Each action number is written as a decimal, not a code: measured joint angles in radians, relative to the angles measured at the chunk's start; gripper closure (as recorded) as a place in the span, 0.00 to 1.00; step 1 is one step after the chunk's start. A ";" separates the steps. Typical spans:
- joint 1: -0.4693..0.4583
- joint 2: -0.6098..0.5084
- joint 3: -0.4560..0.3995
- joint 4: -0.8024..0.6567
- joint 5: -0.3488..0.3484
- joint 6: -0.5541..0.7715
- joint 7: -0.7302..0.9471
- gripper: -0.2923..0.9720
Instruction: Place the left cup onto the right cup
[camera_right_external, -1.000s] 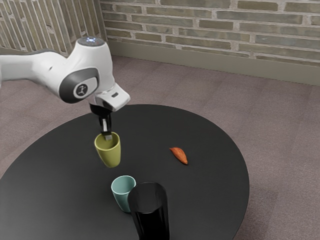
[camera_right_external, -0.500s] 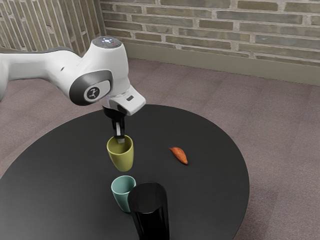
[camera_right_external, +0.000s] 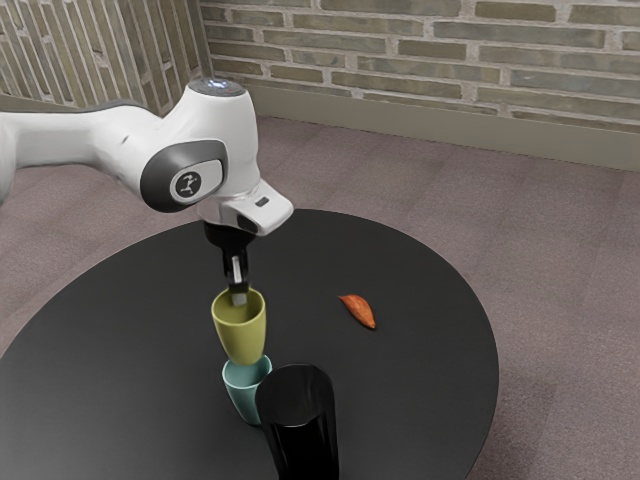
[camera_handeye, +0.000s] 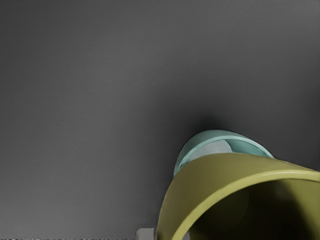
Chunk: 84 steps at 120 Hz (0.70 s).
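My gripper (camera_right_external: 238, 293) is shut on the far rim of an olive-yellow cup (camera_right_external: 240, 328), one finger inside the wall and one outside. The cup hangs upright with its base right over, or just inside, the mouth of a teal cup (camera_right_external: 240, 388) that stands on the round black table (camera_right_external: 120, 350). In the wrist view the olive-yellow cup (camera_handeye: 220, 190) is large under my hand, and the teal cup's rim (camera_handeye: 220, 142) peeks out beyond it.
A tall black cup (camera_right_external: 297, 425) stands at the table's front edge, touching or nearly touching the teal cup. A small orange-red object (camera_right_external: 358, 310) lies on the table toward the exterior view's right. Brick wall and carpet lie behind.
My gripper carried the olive-yellow cup toward the exterior view's right and front, then down, from beside the teal cup to directly over its mouth.
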 joint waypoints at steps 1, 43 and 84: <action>0.000 0.000 0.000 0.000 -0.002 -0.002 -0.001 0.85; 0.000 0.073 0.001 -0.007 -0.026 -0.034 -0.018 0.85; 0.005 0.122 -0.001 0.000 -0.015 0.002 -0.021 0.83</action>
